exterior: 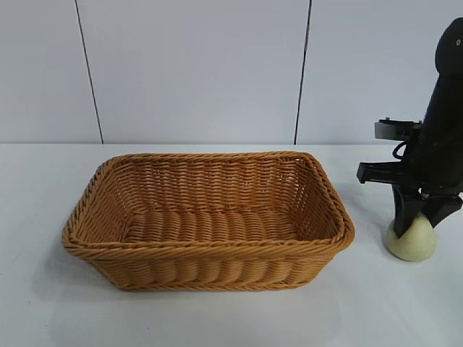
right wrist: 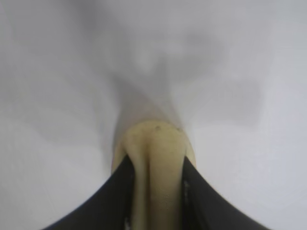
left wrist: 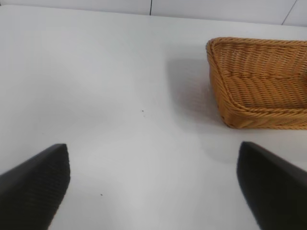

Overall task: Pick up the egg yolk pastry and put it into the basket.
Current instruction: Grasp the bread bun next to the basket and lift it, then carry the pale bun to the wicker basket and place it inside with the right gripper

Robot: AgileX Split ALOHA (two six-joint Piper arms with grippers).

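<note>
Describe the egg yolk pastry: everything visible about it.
The egg yolk pastry is a small, pale cream-yellow, rounded lump with a smooth matte surface. It sits on the white table to the right of the basket, apart from it. The right gripper points down over it, black fingers pressing both sides and denting it.

Woven wicker on the basket [exterior: 210, 217], golden-brown and ribbed, with a thick braided rim that looks rough. The pastry [exterior: 412, 240] shows a smooth, matt, pale cream skin. The table [exterior: 217, 318] is plain white and smooth, faintly sheened. The right gripper [exterior: 419, 211] looks like matt black plastic, its fingers [right wrist: 115, 201] finely textured.
</note>
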